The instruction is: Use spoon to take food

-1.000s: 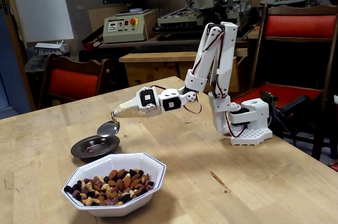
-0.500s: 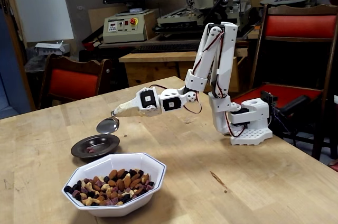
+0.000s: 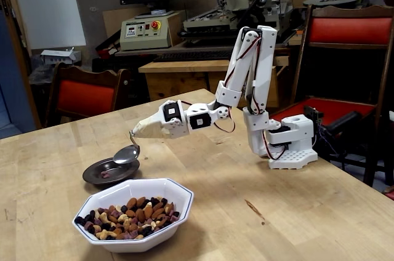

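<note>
1. Jaws [image 3: 136, 129] closed on the taped upper end of the spoon [image 3: 127, 153]; handle curves down from the tip, shiny oval bowl low over the dark saucer [image 3: 109, 172], at its rear right rim. Contact with the saucer cannot be told.
2. Nearest the camera: white octagonal bowl [image 3: 161, 219] on the bench [image 3: 277, 212], holding the food [image 3: 126, 213], a heap of brown almonds, pale cashews and dark purple-black pieces.
3. Just behind it, the saucer, with a small purplish bit inside.
4. Farther back: white arm base [image 3: 289, 144] at the bench's right, red chairs [image 3: 351, 33] beyond.
</note>
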Controlling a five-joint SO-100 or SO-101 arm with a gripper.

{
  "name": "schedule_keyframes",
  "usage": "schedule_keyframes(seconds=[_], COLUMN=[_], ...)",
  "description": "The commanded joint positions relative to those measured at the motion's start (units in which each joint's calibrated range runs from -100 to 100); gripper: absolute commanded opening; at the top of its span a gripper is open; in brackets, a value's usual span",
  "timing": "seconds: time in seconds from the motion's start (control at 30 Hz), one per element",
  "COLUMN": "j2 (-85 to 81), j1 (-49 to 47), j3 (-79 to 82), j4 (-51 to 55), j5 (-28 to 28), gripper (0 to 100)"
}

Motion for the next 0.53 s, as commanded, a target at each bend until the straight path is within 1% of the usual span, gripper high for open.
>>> schedule_keyframes(seconds=[0.0, 0.27, 0.5], j2=[-3.93, -3.84, -3.67], j1=[-0.69, -0.69, -0.69], j3=[-1.53, -9.14, -11.45], j4=[-1.00, -0.92, -0.84], j5=[-1.37, -8.69, -11.53], gripper=[4, 4, 4])
